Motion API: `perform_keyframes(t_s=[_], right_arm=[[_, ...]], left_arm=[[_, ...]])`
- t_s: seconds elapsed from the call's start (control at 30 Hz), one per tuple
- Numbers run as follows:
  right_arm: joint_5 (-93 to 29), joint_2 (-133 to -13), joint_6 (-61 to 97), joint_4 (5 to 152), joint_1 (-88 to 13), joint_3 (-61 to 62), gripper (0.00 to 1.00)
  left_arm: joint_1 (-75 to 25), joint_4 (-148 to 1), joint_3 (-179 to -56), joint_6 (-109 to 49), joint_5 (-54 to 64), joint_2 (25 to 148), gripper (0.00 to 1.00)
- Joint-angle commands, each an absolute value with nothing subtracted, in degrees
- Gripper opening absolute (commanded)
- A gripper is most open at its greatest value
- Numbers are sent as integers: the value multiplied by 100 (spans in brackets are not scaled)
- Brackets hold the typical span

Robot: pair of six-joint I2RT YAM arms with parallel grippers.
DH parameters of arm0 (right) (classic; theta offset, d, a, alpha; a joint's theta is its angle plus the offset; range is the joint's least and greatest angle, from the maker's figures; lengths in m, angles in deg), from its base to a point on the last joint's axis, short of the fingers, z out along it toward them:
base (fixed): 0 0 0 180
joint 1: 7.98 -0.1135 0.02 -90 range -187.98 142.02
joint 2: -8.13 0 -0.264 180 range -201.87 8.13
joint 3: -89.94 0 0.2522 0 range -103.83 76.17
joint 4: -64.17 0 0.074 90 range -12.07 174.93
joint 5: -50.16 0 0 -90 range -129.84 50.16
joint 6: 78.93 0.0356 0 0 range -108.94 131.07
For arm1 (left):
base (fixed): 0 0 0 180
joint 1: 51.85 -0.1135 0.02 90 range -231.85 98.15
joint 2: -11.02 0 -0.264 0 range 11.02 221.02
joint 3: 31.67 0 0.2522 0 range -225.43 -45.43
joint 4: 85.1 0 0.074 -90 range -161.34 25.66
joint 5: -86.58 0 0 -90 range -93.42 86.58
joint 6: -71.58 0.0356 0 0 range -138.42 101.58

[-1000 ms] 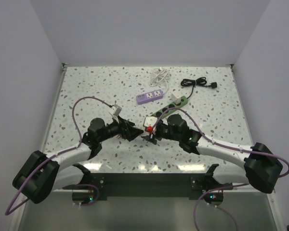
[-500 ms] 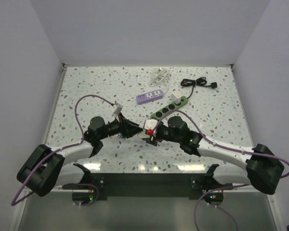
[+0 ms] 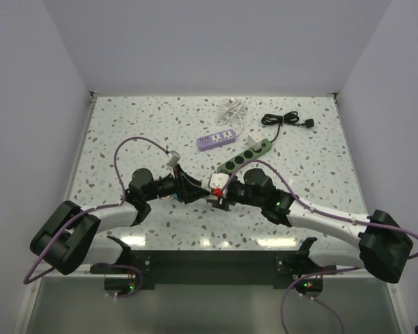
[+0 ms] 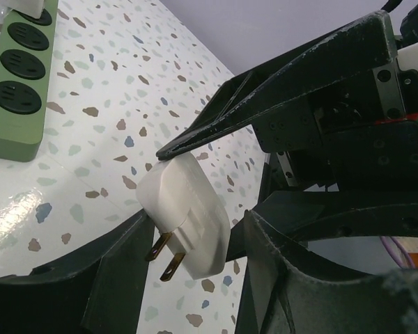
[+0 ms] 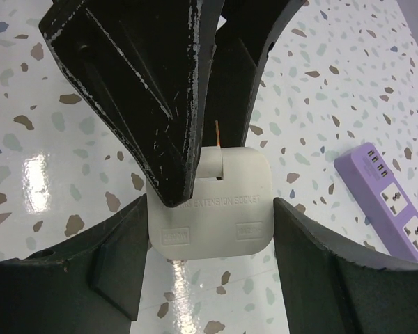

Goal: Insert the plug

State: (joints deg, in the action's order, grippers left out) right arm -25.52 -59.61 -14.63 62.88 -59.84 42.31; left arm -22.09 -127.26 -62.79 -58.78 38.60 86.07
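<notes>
The plug (image 5: 223, 202) is a white square block marked EXTENSION SOCKET, and it hangs above the table. In the left wrist view the plug (image 4: 184, 209) shows two brass prongs pointing back at that camera. My right gripper (image 5: 210, 209) is shut on its two sides. My left gripper (image 4: 198, 223) straddles the prong end with its jaws part open: one finger (image 4: 118, 271) touches the plug and a gap shows at the other. In the top view the left gripper (image 3: 194, 189) and right gripper (image 3: 212, 195) meet tip to tip and partly hide the plug.
A green power strip (image 3: 247, 154) lies just behind the grippers, with a white plug (image 3: 254, 144) in its far end. A purple power strip (image 3: 217, 140) lies behind that one. A white cable (image 3: 230, 108) and a black coiled cable (image 3: 285, 120) lie by the back wall.
The left arm has moved only a little, keeping its gripper beside the right gripper. Its jaws have narrowed from wide open to stand round the plug. The right gripper has barely moved.
</notes>
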Motion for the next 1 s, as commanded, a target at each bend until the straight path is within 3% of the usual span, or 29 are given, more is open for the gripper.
perform_keyframes(t_s=[0.0,0.27,0.33,0.4,0.43,0.57,0.7,0.97], right_arm=[[-2728,-5849,-1627,6061,-6002,4093,0],[-2886,-5954,-1645,6027,-6010,4049,0],[-2929,-5945,-1575,5991,-6002,4023,8],[-3113,-5928,-1443,5983,-6010,3979,21],[-3175,-5919,-1408,5991,-6002,3970,51],[-3763,-5674,-952,5921,-6002,3944,74],[-4257,-5322,-529,5912,-5958,3935,80],[-3399,-4864,489,5886,-5528,3514,84]], left_arm=[[-2170,-13243,-6353,-6043,4246,8643,58],[-2170,-13795,-6266,-6210,4561,8731,12],[-2170,-13954,-6265,-6298,4597,8836,0],[-2170,-14174,-6265,-6368,4571,8942,0],[-2170,-14200,-6283,-6351,4553,8960,0],[-2214,-14052,-6485,-6061,4439,8847,0],[-2302,-13640,-6626,-5527,4264,8363,0],[-2381,-12821,-6775,-4813,3771,7370,0]])
